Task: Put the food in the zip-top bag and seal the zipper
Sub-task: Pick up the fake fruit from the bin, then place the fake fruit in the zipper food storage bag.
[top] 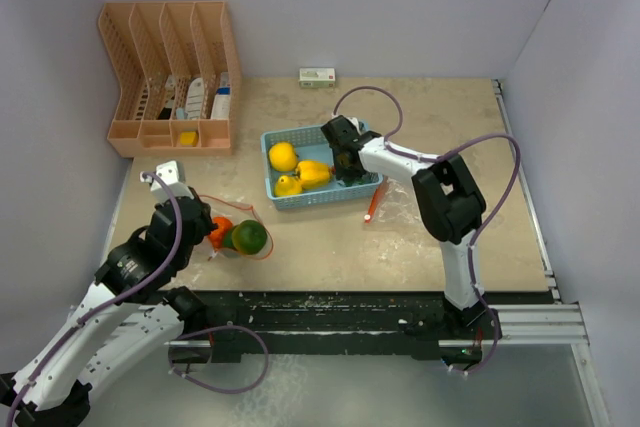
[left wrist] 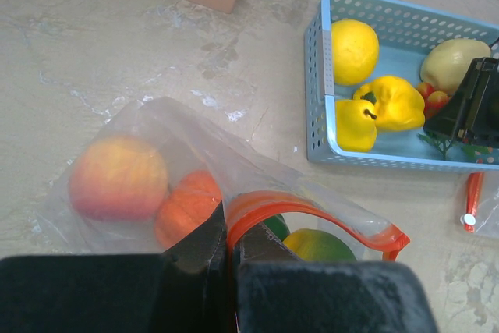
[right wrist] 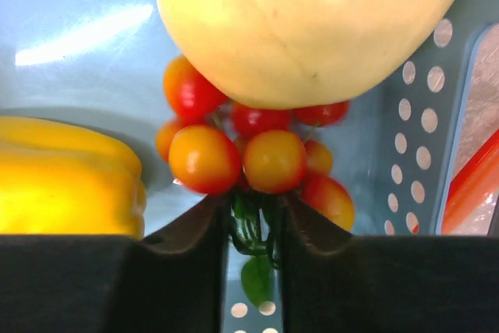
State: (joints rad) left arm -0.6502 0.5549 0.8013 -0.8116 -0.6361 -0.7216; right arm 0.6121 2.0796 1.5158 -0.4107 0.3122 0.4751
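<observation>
Can't read the far box or name the rack's contents. Losing the pale fruit past the top edge, the yellow pepper past the left, the tomatoes' stalks between the right gripper's fingers. Barely catching the bag's green fruit behind the left gripper.

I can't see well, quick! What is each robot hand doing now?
Left gripper: shut on the rim of the bag.
Right gripper: closing on the stem of the tomatoes.

The basket is light blue, dotted with holes. Its peppers are yellow, the tomatoes red-orange. The zipper is orange.
</observation>
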